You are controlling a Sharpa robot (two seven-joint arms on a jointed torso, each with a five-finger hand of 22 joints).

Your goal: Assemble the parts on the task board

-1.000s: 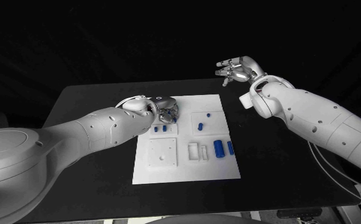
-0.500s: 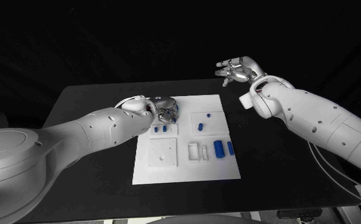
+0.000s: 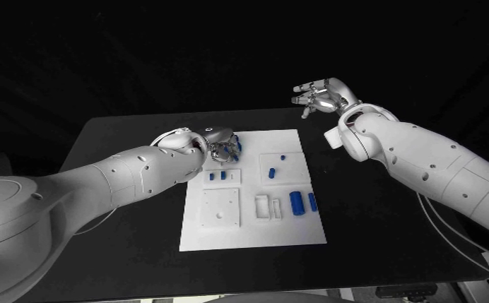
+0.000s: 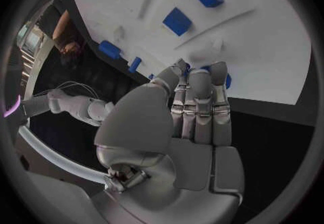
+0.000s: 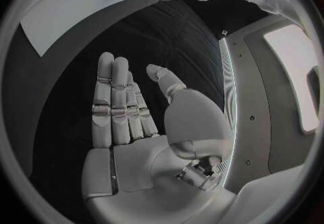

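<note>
The black bench (image 3: 122, 140) carries the white task board (image 3: 255, 229) at its middle, with bare dark surface all round it. On the board lie several blue parts: two small ones (image 3: 217, 174) near the far-left corner, a small stub and a short cylinder in the far-right recess, and a larger cylinder (image 3: 297, 201) with a slimmer piece beside it toward the right edge. The left hand (image 3: 224, 146) hangs over the far-left corner of the board, fingers bent down toward it; in the left wrist view a blue part (image 4: 227, 80) peeks out just past its fingertips, and it is pinched. The right hand (image 3: 324, 97) is raised well apart from the board, beyond the bench's far-right corner, released, fingers extended and holding nothing.
</note>
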